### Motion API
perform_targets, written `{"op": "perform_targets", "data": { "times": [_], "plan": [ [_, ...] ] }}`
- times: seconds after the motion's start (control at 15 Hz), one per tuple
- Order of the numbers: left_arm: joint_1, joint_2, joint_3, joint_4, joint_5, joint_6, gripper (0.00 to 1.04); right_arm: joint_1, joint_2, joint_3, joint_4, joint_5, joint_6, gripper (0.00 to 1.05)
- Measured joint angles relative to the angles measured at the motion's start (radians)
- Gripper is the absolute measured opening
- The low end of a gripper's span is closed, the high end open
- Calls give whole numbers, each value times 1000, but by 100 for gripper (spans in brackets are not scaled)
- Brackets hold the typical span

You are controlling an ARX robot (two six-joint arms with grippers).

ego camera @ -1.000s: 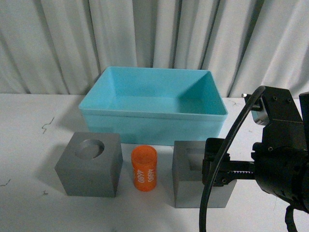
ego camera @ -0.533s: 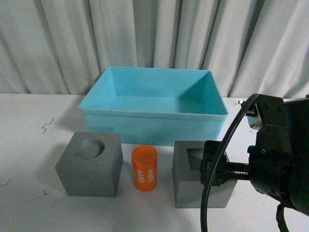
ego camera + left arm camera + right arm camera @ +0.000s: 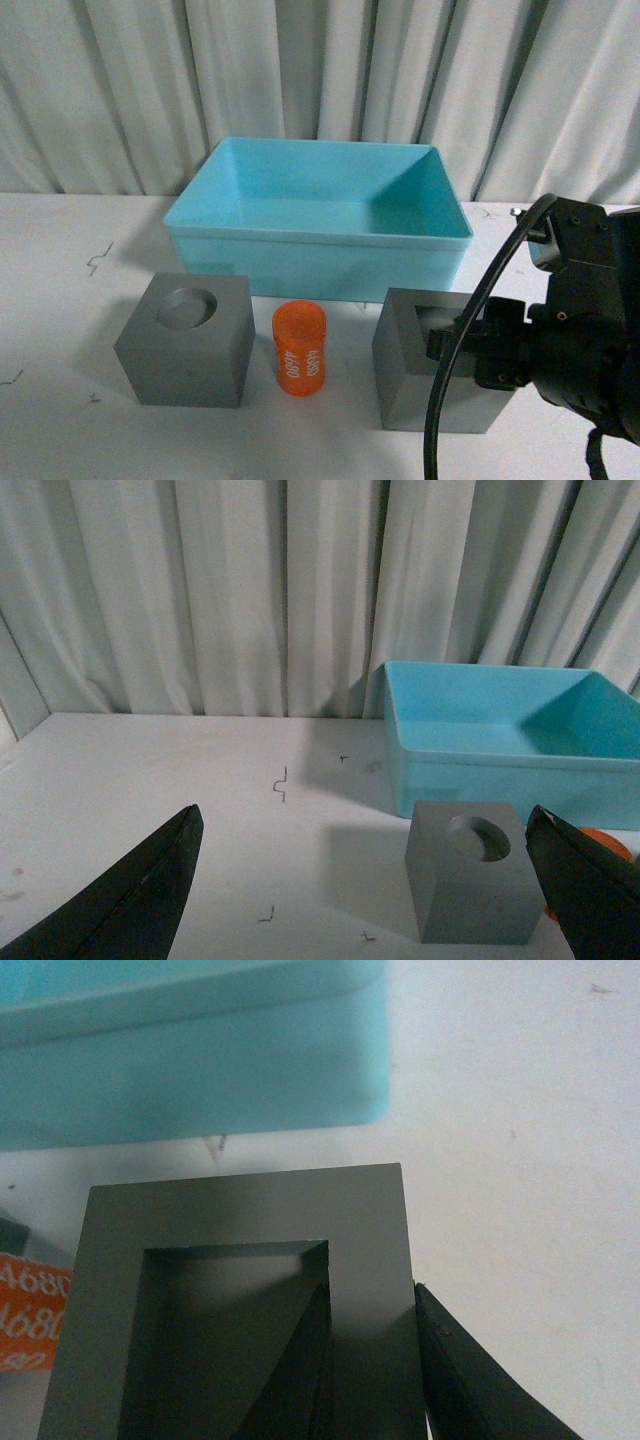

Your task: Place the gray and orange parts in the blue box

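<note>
White table (image 3: pixel 60 300) is taking up the lower half of the front view, with a matte surface. A pale pleated curtain (image 3: pixel 130 90) is hanging behind it, covering the whole back in vertical folds. A small dark squiggle (image 3: pixel 97 260) is lying on the table at the left. Tiny specks (image 3: pixel 10 378) are sitting nearer the front-left edge, too small to identify.

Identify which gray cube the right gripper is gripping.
The rectangular-recess cube: the right gripper pinches its wall. The round-recess cube stands untouched.
</note>
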Motion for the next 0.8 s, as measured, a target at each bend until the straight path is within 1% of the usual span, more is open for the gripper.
{"op": "perform_targets", "data": {
  "times": [0.13, 0.2, 0.27, 0.33, 0.4, 0.53, 0.67, 0.8],
  "plan": [
    [0, 0, 0, 0, 0, 0, 98, -13, -126, -63, -55, 0, -1, 19],
    [0, 0, 0, 0, 0, 0, 98, -31, -267, -80, -108, -9, -12, 18],
    [0, 0, 0, 0, 0, 0, 98, -68, -439, -60, -146, -22, -29, 18],
    [0, 0, 0, 0, 0, 0, 98, -107, -536, -3, -153, -29, -58, 18],
    [0, 0, 0, 0, 0, 0, 98, -137, -544, 68, -119, -43, -76, 18],
    [0, 0, 0, 0, 0, 0, 98, -161, -398, 240, -55, -58, -106, 18],
    [0, 0, 0, 0, 0, 0, 98, -145, -159, 422, -76, -63, -106, 18],
    [0, 0, 0, 0, 0, 0, 98, -120, 18, 610, -108, -45, -90, 18]
  ]
}}
